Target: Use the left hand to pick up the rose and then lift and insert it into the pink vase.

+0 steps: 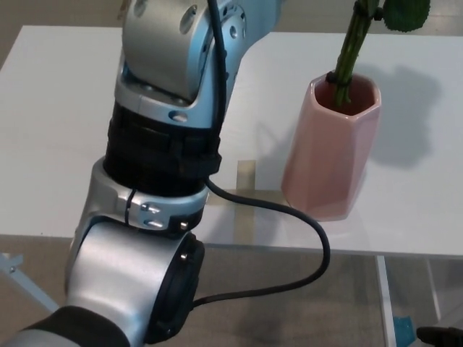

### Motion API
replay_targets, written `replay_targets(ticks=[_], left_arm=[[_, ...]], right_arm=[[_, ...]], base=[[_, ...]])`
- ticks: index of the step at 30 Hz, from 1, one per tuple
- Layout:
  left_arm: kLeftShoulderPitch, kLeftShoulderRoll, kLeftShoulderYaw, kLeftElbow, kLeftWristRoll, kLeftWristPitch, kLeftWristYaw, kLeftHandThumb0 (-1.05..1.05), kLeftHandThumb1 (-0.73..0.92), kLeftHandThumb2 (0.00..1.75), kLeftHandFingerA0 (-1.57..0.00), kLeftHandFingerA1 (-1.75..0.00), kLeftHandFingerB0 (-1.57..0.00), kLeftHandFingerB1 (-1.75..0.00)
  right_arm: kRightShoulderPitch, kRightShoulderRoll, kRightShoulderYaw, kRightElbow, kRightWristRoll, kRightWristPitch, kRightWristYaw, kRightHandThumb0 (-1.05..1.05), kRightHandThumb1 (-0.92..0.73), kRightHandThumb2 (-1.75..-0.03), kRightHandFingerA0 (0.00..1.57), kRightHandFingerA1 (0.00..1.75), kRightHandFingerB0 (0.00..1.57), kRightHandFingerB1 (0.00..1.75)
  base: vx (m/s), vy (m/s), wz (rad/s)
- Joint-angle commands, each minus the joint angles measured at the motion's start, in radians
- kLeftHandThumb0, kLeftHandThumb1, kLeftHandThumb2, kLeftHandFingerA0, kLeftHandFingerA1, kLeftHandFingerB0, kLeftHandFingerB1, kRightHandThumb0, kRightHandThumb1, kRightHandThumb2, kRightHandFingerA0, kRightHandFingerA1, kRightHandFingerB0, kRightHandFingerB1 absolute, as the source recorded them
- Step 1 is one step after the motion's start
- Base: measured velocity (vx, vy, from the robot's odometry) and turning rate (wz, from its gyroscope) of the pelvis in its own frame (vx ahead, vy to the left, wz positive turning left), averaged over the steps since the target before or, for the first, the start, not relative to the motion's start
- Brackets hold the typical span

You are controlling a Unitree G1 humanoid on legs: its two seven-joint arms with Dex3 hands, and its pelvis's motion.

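- Rose (350, 54): only the green stem and one green leaf at the top edge are in frame; the bloom is cut off above the picture
- The stem stands inside the pink vase (331, 155), its lower end below the rim, leaning slightly with the upper part tilted toward picture right
- A dark band circles the stem just at the level of the vase mouth
- The pink vase is upright on the white table (51, 130), toward the front right of the tabletop, close to the near edge; it has faceted sides and an open mouth showing a darker pink interior
- The vase and stem cast a soft shadow on the table surface to picture right
- A strip of pale tape (246, 177) lies on the table just beside the base of the vase, on its left, with a second strip crossing it, set back from the front edge
- Left arm (163, 166): silver and black segments fill the left and centre of the frame, rising from the bottom edge toward the top; a black cable (289, 213) loops from it across the table edge
- Left hand: above the frame, so whether its fingers are spread or closed cannot be told
- Right hand: no part shows
- Floor and a pale frame leg show below the table edge
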Motion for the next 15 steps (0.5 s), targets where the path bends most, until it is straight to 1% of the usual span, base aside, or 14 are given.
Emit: replay_targets(ticks=[1,7,12,13,15], left_arm=[[-0.002,-0.017,-0.012,0.012,0.016,-0.045,0.011,-0.17,0.84,0.65,-1.04,-1.32,-0.82,-0.84],[0.013,-0.042,-0.004,0.026,0.009,-0.06,0.015,-0.19,0.81,0.66,-1.05,-1.34,-0.83,-0.83],[0.015,-0.045,-0.02,0.073,0.028,-0.105,0.007,-0.18,0.81,0.66,-1.05,-1.34,-0.83,-0.83],[0.017,-0.045,-0.023,0.076,0.032,-0.11,0.008,-0.18,0.83,0.65,-1.04,-1.32,-0.83,-0.82],[0.019,-0.05,-0.031,0.089,0.041,-0.127,0.01,-0.18,0.82,0.66,-1.05,-1.34,-0.84,-0.83]], right_arm=[[0.004,-0.006,0.002,-0.005,0.003,0.009,0.012,-0.28,-0.65,-0.59,0.64,0.43,0.55,0.4],[0.003,-0.008,0.001,-0.004,0.005,0.007,0.019,-0.28,-0.66,-0.59,0.64,0.43,0.56,0.4],[0.005,-0.007,0.006,-0.006,0.0,0.002,0.019,-0.28,-0.65,-0.59,0.65,0.43,0.56,0.4],[0.005,-0.006,0.006,-0.006,0.001,0.001,0.019,-0.28,-0.65,-0.59,0.65,0.43,0.56,0.4],[0.002,-0.007,0.006,-0.007,0.002,0.003,0.021,-0.28,-0.65,-0.59,0.65,0.43,0.56,0.4]], base=[[0.0,0.0,0.0],[0.0,0.0,0.0],[0.0,0.0,0.0],[0.0,0.0,0.0],[0.0,0.0,0.0]])
